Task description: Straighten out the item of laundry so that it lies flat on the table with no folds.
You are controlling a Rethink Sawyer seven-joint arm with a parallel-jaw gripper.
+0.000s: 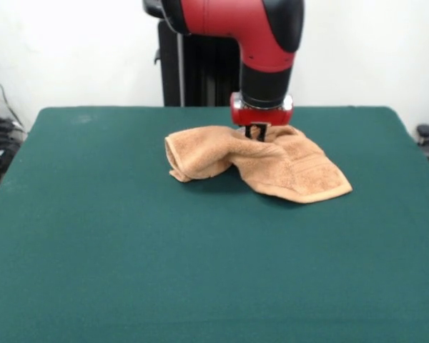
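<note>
1. Green table lies bare up front; the towel sits bunched toward its far side.
2. Gripper pinches the towel's raised top fold, presumably to pull it open.

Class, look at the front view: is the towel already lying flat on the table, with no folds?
No. The towel is bunched and folded on the green table, humped up under the tool.

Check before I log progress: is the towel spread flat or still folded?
Still folded. The towel is bunched, its left part doubled over into a roll, and raised where the pincer meets its far edge.
</note>
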